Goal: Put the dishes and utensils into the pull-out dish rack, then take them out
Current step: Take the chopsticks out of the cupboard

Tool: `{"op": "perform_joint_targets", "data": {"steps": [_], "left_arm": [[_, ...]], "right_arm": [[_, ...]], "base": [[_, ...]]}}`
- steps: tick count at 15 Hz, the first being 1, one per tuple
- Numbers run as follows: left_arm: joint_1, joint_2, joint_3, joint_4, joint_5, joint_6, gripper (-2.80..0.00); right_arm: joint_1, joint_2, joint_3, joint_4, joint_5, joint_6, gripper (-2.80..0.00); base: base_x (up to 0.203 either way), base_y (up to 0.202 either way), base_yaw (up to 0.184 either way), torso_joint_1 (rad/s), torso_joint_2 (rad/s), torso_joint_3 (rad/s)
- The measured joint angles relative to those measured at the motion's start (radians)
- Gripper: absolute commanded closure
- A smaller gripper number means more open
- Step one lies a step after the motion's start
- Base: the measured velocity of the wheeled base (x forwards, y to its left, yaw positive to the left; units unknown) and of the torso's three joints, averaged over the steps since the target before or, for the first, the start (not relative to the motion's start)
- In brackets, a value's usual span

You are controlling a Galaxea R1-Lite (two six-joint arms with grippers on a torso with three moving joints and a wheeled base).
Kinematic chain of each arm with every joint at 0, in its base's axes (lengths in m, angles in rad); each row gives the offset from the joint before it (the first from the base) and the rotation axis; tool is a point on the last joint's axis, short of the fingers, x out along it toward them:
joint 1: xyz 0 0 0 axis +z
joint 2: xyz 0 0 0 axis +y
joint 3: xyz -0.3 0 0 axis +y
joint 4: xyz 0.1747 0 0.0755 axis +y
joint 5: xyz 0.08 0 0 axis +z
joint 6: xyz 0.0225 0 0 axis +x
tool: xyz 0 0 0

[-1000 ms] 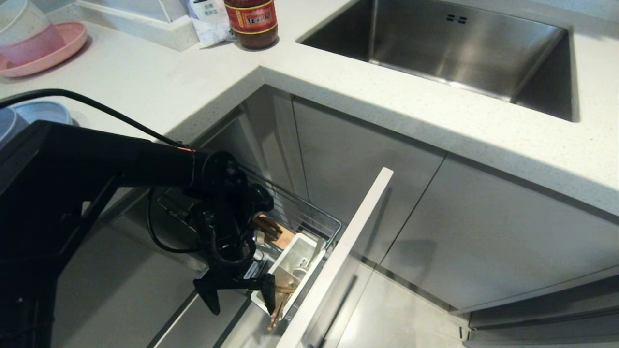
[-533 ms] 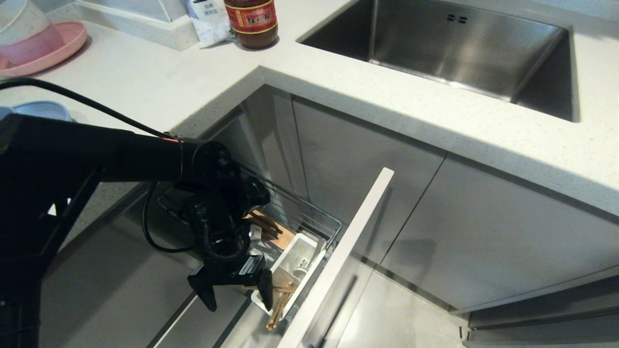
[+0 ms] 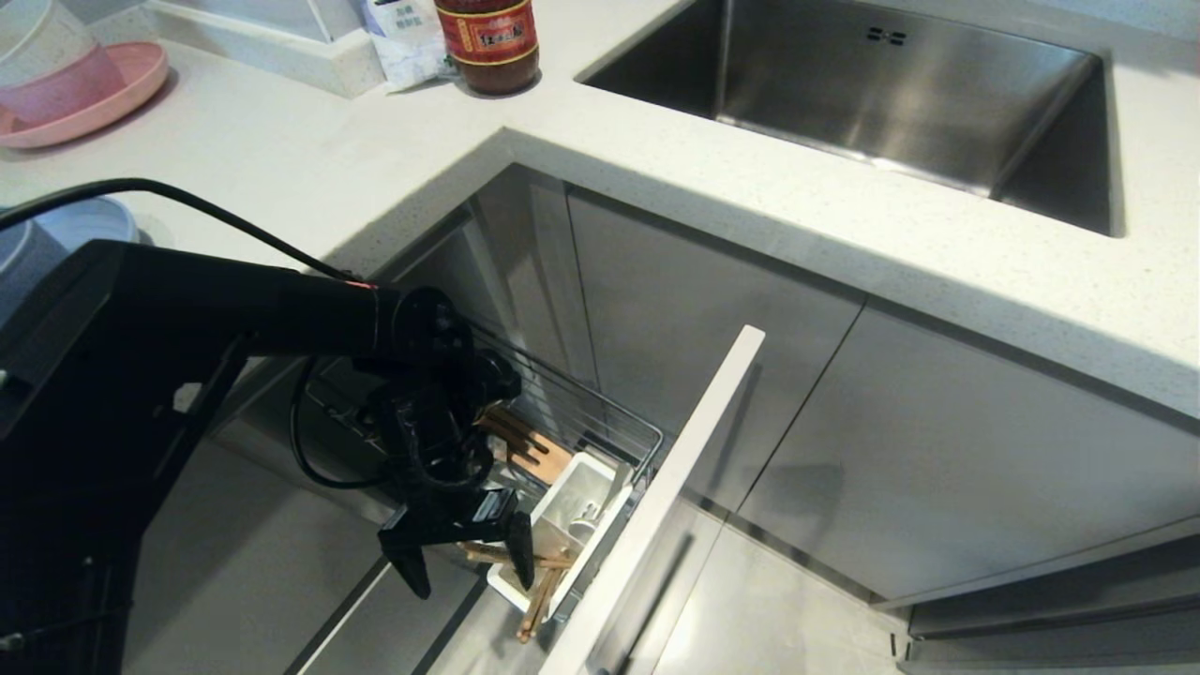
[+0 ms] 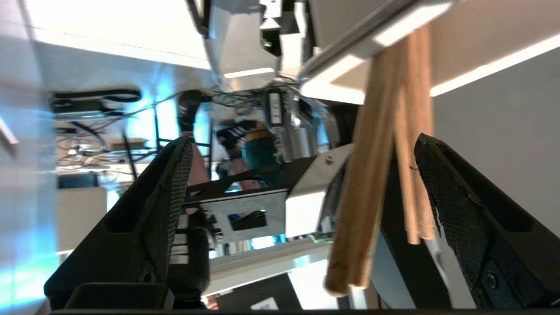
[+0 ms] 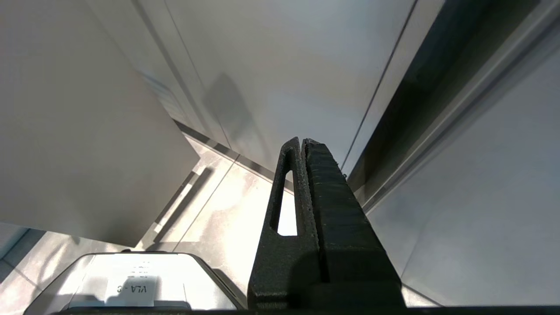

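1. The left gripper (image 3: 469, 562) hangs low beside the pulled-out rack, pointing down, its two black fingers spread wide apart with nothing clamped between them.
2. In the left wrist view the same gripper (image 4: 302, 183) shows both textured fingers (image 4: 173, 188) far from each other; the wooden chopsticks (image 4: 376, 175) cross the gap close to one finger, and no pad is seen pressing on them.
3. The chopsticks (image 3: 536, 586) stand tilted in the near end of the white utensil box (image 3: 572, 511), their lower ends poking out past its bottom edge, just beside the gripper's right-hand finger.
4. The pull-out dish rack (image 3: 600, 427) is drawn out of the cabinet: chrome wire sides, a slotted wooden strip (image 3: 525, 445) behind the utensil box, and the narrow pale front panel (image 3: 670, 487) standing at an angle to its right.
5. A light-blue dish (image 3: 84, 220) sits on the countertop (image 3: 356, 169) at the far left, partly hidden behind the left arm.
6. The fork cannot be made out.
7. Farther back on the counter are a pink plate (image 3: 112, 94) carrying a white-and-pink bowl (image 3: 47, 66), a dark sauce jar (image 3: 487, 42) and a white packet (image 3: 403, 37); the steel sink (image 3: 862, 103) lies to the right.
8. The right gripper (image 5: 304, 144) is seen only in its own wrist view, fingers pressed together, aimed at grey cabinet doors and the floor.
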State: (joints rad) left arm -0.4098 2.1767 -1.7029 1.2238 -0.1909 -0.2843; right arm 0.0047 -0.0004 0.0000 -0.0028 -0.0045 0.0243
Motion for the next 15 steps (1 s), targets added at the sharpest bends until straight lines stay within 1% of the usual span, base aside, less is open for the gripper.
{"op": "perform_joint_targets", "data": {"steps": [7, 8, 10, 11, 15], "left_arm": [[0.004, 0.008, -0.015, -0.028, -0.042, -0.01, -2.8], [0.007, 0.009, -0.021, -0.032, -0.043, -0.023, -2.8], [0.009, 0.013, -0.029, -0.045, -0.04, -0.084, -2.8], [0.01, 0.014, -0.031, -0.047, -0.04, -0.094, -2.8], [0.012, 0.016, -0.03, -0.046, -0.043, -0.102, -2.8]], "right_arm": [[0.0, 0.0, 0.0, 0.0, 0.0, 0.0, 0.0], [0.0, 0.0, 0.0, 0.0, 0.0, 0.0, 0.0], [0.001, 0.0, 0.0, 0.0, 0.0, 0.0, 0.0], [0.001, 0.0, 0.0, 0.0, 0.0, 0.0, 0.0], [0.0, 0.0, 0.0, 0.0, 0.0, 0.0, 0.0]], "base": [[0.0, 0.0, 0.0, 0.0, 0.0, 0.0], [0.0, 0.0, 0.0, 0.0, 0.0, 0.0], [0.0, 0.0, 0.0, 0.0, 0.0, 0.0], [0.0, 0.0, 0.0, 0.0, 0.0, 0.0], [0.0, 0.0, 0.0, 0.0, 0.0, 0.0]]}}
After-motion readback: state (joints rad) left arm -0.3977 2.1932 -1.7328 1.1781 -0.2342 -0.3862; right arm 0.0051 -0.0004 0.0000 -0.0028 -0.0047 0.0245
